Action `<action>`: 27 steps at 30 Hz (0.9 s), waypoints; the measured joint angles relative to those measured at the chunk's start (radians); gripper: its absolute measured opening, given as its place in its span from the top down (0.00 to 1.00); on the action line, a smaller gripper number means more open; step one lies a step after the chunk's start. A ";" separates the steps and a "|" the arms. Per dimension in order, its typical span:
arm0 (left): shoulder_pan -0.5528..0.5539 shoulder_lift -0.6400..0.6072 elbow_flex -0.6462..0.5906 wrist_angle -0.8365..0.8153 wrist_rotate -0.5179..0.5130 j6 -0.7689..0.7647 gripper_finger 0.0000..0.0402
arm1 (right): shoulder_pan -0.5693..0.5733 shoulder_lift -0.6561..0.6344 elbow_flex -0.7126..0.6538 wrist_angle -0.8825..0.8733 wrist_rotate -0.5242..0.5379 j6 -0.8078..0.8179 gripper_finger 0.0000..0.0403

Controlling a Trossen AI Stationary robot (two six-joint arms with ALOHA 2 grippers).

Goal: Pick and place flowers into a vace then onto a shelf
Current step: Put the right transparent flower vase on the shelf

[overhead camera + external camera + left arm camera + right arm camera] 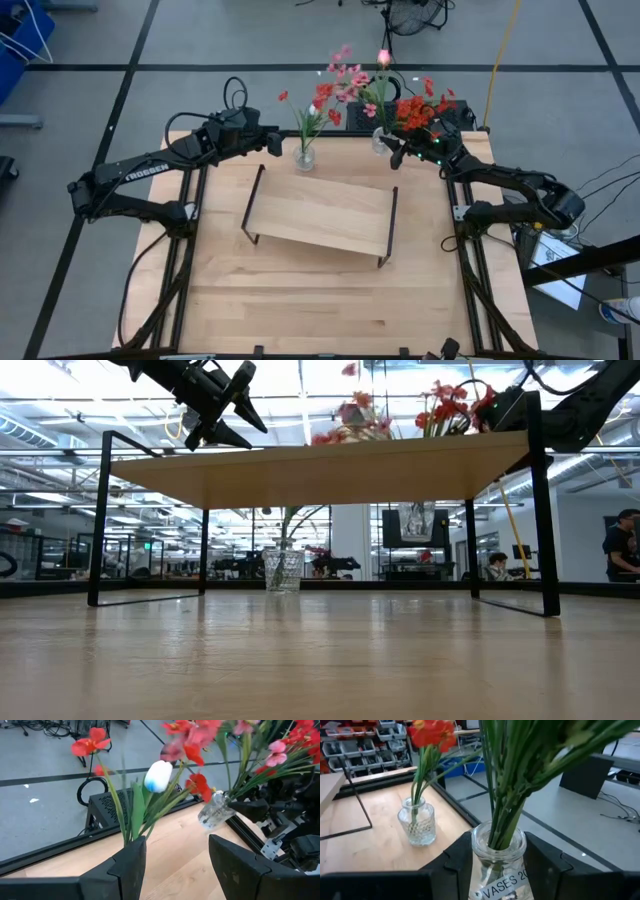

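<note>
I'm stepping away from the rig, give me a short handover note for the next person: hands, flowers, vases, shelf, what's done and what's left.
Right hand: shut on labelled vase full of flowers, lifted and tilted at the table's far right edge.
Left hand: open, empty, near the small vase.
Small vase: on the table behind the shelf, holding a few stems.
Done: flowers are in both vases.
Left: neither vase is on the shelf yet.

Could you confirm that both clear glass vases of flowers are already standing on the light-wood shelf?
Not quite: neither is on the light-wood shelf, as the high view shows. One clear glass vase stands on the table behind it; the right tool is shut on the other glass vase.
</note>
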 joint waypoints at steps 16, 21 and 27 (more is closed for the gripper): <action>0.000 0.000 0.000 -0.007 0.000 0.011 0.46 | -0.002 -0.102 0.030 -0.013 -0.002 0.045 0.67; 0.000 0.000 0.000 -0.007 0.001 0.014 0.46 | -0.003 -0.102 0.074 -0.045 -0.004 0.037 0.67; 0.000 0.000 0.000 -0.007 0.002 0.014 0.46 | -0.004 -0.102 0.130 -0.098 -0.004 0.013 0.67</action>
